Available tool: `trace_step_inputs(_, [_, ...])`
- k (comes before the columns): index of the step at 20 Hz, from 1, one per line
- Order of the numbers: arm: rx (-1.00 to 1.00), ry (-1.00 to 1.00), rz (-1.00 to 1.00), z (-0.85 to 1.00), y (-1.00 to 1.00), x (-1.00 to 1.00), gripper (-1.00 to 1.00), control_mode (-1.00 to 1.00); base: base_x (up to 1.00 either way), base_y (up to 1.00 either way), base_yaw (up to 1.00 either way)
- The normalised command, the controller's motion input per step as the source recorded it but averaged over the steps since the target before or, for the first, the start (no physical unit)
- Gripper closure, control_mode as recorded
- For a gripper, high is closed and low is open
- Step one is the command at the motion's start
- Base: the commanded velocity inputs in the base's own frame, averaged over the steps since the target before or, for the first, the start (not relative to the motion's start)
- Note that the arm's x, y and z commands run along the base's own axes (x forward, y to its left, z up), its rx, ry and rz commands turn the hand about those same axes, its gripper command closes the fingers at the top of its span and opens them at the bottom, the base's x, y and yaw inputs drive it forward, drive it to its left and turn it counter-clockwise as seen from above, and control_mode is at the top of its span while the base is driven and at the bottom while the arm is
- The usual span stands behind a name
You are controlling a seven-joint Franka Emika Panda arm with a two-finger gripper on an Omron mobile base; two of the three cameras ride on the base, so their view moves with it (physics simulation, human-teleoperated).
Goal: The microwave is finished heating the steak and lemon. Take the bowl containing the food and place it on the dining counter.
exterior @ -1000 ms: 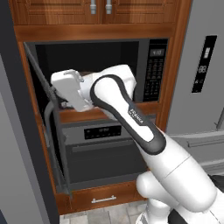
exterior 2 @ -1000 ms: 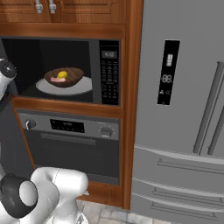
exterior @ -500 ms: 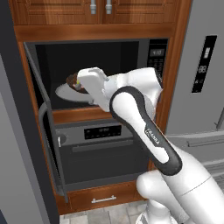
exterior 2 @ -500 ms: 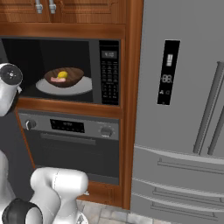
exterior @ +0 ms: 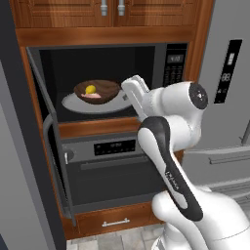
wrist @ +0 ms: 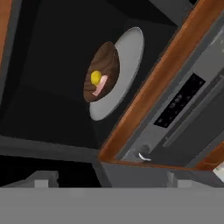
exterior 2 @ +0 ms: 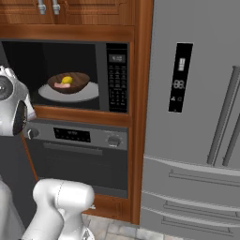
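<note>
One stage of roughly three appearing complete, judging from the layout. Showing the microwave (exterior: 173, 68) with its door (exterior: 46, 136) hanging open to the left, so leaving the cavity reachable and the opening stage counting as done.

Locating the bowl (exterior: 97, 91) inside that cavity, sitting on the middle of the white plate (exterior: 73, 106), well back from the front edge of the microwave floor. Holding the lemon (exterior: 90, 89) and the steak (exterior: 93, 96) close together within the bowl, lemon lying just behind the pink slab; not resolving whether touching. Confirming the same arrangement from the right base view, with the bowl (exterior 2: 68, 82) lying left of the button panel, above the oven (exterior 2: 77, 154) and left of the fridge (exterior 2: 197, 117).

Placing the gripper (wrist: 111, 180) outside the cavity, in front of the right part of the opening, near the front edge and apart from the bowl. Looking along the hand into the microwave, with the bowl (wrist: 103, 72) lying ahead and off to one side. Standing released, fingers spread wide, grasping nothing.

Remaining, by this reading: reaching in past the front edge, closing on the bowl rim, lifting clear of the plate, withdrawing without tipping the food, then carrying across to the dining counter and setting down. Requiring care with the shallow rim, since likely offering little to pinch.
</note>
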Motion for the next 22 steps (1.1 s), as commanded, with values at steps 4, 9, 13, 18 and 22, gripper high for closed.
trace_step_inputs(4, [0.00,0.47,-0.33,0.01,-1.00,0.13,-1.00,-1.00,0.00,0.00,0.00])
trace_step_inputs(9, [0.02,0.13,0.03,0.00,-0.49,0.10,-1.00,-1.00,0.00,0.00,0.00])
trace_step_inputs(13, [0.05,0.00,0.10,-0.17,0.00,0.37,-1.00,-1.00,0.00,0.00,0.00])
trace_step_inputs(18, [0.07,0.00,0.20,-0.12,0.00,0.56,-1.00,-1.00,0.00,0.00,0.00])
trace_step_inputs(22, [0.01,0.00,0.03,0.00,0.09,0.61,-1.00,-1.00,0.00,0.00,0.00])
